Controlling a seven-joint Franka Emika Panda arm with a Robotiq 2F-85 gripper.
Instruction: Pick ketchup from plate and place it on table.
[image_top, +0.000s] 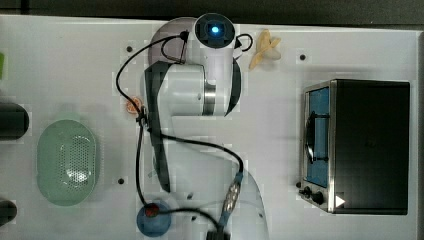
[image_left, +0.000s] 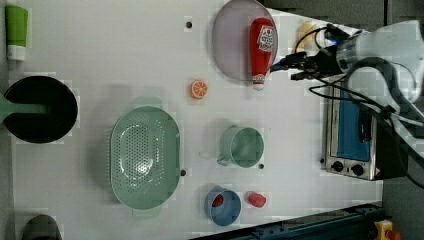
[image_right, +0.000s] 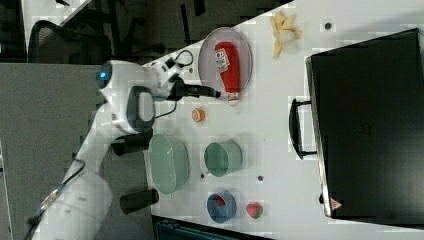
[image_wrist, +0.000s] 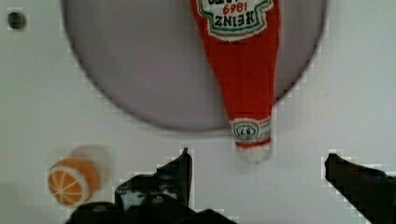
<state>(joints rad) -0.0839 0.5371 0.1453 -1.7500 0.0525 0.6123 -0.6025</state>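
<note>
Fingers (image_wrist: 257, 163) spread wide, empty, near the ketchup (image_wrist: 243, 79) cap; plate (image_wrist: 140, 70) rim cut off.

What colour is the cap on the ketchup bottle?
White, on the ketchup bottle's cap; clearest in the wrist view.

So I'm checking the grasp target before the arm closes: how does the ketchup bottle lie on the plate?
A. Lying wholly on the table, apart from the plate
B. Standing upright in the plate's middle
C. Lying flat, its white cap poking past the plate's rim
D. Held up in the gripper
C: the ketchup lies flat on the plate, its cap past the rim, with the open gripper just short of it.
</note>
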